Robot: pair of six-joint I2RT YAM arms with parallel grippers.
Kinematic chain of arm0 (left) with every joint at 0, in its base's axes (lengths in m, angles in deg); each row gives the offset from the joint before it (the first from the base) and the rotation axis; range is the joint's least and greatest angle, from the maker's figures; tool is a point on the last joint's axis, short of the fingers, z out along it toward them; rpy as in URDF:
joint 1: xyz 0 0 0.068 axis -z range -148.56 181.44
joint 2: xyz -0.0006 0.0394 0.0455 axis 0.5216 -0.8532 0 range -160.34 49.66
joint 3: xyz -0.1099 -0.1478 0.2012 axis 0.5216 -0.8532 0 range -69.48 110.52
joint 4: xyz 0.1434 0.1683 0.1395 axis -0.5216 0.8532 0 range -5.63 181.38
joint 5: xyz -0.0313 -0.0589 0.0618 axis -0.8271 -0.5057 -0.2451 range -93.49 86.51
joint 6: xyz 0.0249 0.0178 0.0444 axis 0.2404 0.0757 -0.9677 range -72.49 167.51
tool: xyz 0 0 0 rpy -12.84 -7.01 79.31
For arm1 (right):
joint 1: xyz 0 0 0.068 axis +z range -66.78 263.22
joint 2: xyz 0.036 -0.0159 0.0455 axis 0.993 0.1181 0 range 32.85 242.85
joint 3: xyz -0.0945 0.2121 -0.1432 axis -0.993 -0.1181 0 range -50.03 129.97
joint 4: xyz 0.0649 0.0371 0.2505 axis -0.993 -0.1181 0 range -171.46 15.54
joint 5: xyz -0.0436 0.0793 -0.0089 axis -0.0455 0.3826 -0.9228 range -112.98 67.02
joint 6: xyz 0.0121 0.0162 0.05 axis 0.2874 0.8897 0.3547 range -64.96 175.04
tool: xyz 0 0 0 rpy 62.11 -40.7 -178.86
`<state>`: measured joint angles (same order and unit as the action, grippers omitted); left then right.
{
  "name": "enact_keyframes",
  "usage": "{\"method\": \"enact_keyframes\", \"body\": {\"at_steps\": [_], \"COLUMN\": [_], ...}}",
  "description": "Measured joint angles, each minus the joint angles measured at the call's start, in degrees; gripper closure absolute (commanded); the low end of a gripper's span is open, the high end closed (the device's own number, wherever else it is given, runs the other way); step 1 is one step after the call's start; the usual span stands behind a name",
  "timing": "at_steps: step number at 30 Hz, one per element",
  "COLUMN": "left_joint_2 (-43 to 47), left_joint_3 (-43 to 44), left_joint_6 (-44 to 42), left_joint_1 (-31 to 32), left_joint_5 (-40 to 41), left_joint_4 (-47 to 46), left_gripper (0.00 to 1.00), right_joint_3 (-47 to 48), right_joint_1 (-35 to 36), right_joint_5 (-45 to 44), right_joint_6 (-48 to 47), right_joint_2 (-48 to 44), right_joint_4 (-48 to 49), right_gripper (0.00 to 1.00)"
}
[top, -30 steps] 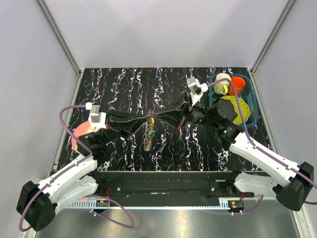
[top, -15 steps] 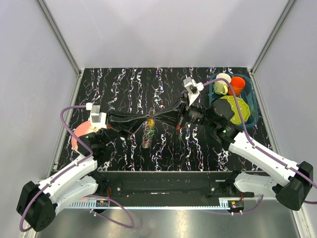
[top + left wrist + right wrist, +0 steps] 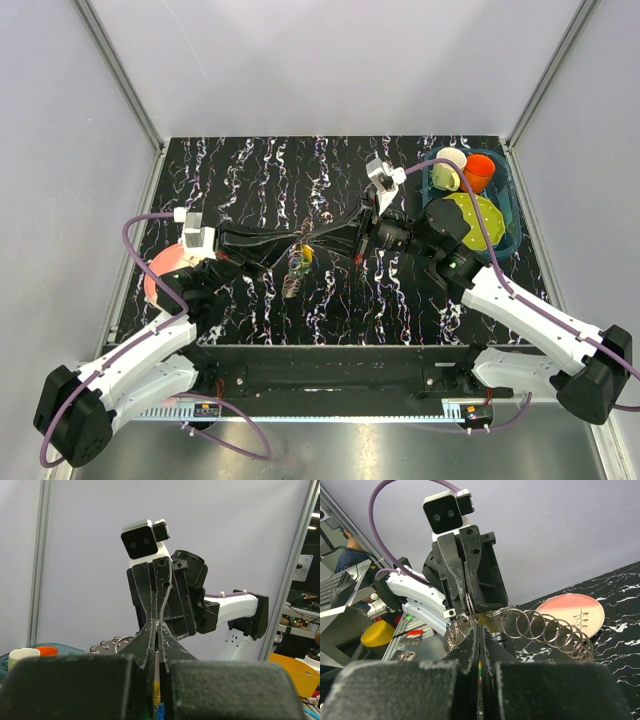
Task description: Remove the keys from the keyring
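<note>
My two grippers meet tip to tip above the middle of the table. The left gripper (image 3: 299, 241) and the right gripper (image 3: 313, 238) are both shut on the keyring (image 3: 293, 278), a silver loop of several linked rings that hangs below them. In the right wrist view the keyring (image 3: 545, 629) curves off to the right of my right gripper (image 3: 479, 628). In the left wrist view the keyring (image 3: 112, 644) shows left of my left gripper (image 3: 157, 625). The keys (image 3: 306, 254), with yellow, green and blue heads, dangle just under the fingertips and peek between the fingers (image 3: 157, 690).
A pink round plate (image 3: 160, 268) lies at the left table edge under the left arm. A blue bin (image 3: 508, 200) at the back right holds a green dotted plate (image 3: 478, 222), a cream mug (image 3: 448, 168) and an orange cup (image 3: 479, 172).
The meeting point of the two grippers has hardly moved and the right wrist has turned a little. The hanging rings have swung to the left.
</note>
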<state>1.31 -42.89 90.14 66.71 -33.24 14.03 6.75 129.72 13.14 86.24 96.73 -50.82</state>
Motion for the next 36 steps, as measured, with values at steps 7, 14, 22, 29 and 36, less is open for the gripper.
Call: {"method": "enact_keyframes", "body": {"at_steps": [7, 14, 22, 29, 36], "left_joint_2": [0.0, 0.0, 0.4, 3.1, 8.4], "left_joint_3": [0.0, 0.0, 0.0, -0.7, -3.5], "left_joint_6": [0.0, 0.0, -0.1, -2.1, -5.9], "left_joint_1": [0.0, -0.1, -0.1, -0.1, -0.1], "left_joint_5": [0.0, 0.0, 0.0, -0.2, 0.3], "left_joint_4": [0.0, -0.1, -0.1, 2.0, 9.7], "left_gripper": [1.00, 1.00, 1.00, 1.00, 1.00], "right_joint_3": [0.0, 0.0, 0.0, -0.1, -0.1], "right_joint_1": [0.0, 0.0, 0.0, 0.0, 0.0], "right_joint_5": [-0.1, -0.1, -1.0, -6.8, -16.4], "right_joint_6": [0.0, -0.1, -0.9, -3.8, -7.7], "right_joint_2": [0.0, 0.1, 0.1, -2.4, -8.4], "right_joint_4": [-0.2, -2.5, -4.3, -7.7, -12.1], "right_gripper": [1.00, 1.00, 1.00, 1.00, 1.00]}}
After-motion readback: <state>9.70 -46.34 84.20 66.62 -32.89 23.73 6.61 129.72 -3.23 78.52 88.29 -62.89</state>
